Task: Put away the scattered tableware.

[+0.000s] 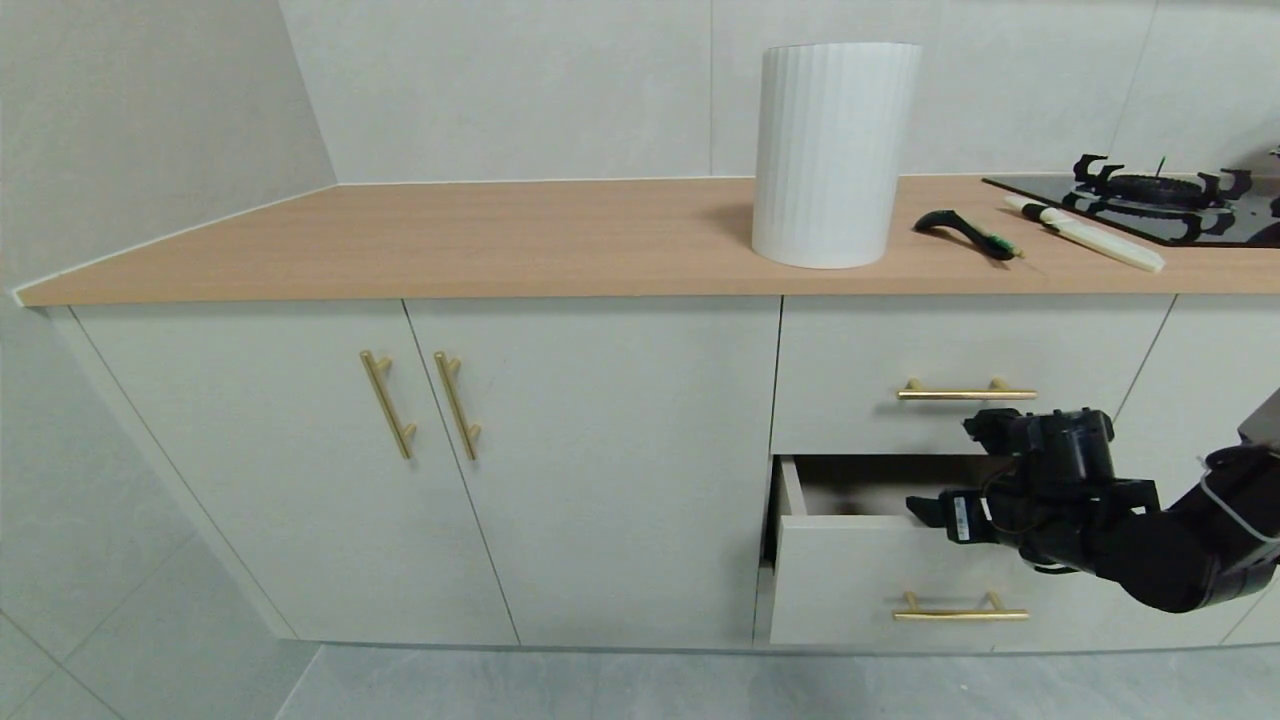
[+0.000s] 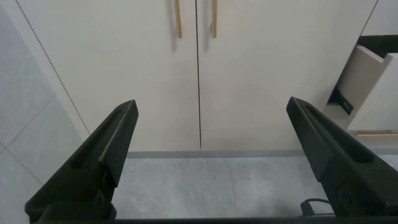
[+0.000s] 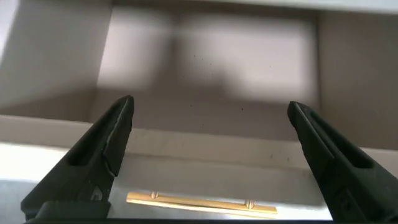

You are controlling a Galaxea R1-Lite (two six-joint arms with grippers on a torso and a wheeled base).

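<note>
Right tool (image 1: 945,470) hangs at the mouth of the lower drawer (image 1: 850,570) in the head view, fingers spread and nothing between them. That drawer is pulled open, but not yet all the way. Up on the surface (image 1: 450,240), though, the tableware lies untouched: a black-handled utensil (image 1: 965,232) and a long white utensil (image 1: 1085,232) lie near each other, between the ribbed white container (image 1: 830,155) and the hob (image 1: 1150,200). Neither piece has been stowed yet.

Over to the left wrist view: the left tool (image 2: 210,106) is spread wide and empty, low before the closed cabinet doors (image 2: 124,62) with the floor (image 2: 186,186) beneath. The open drawer juts out off to one side (image 2: 367,81).

Now the right wrist view: the right tool (image 3: 209,102), wide apart, looks at a slant down into the drawer, whose bare bottom (image 3: 211,81) holds nothing I can see, with the gold handle (image 3: 202,204) on its front.

My read: it's early going. The store isn't fully open yet, and both utensils remain to be picked up and dropped in, and the drawer then shut.
</note>
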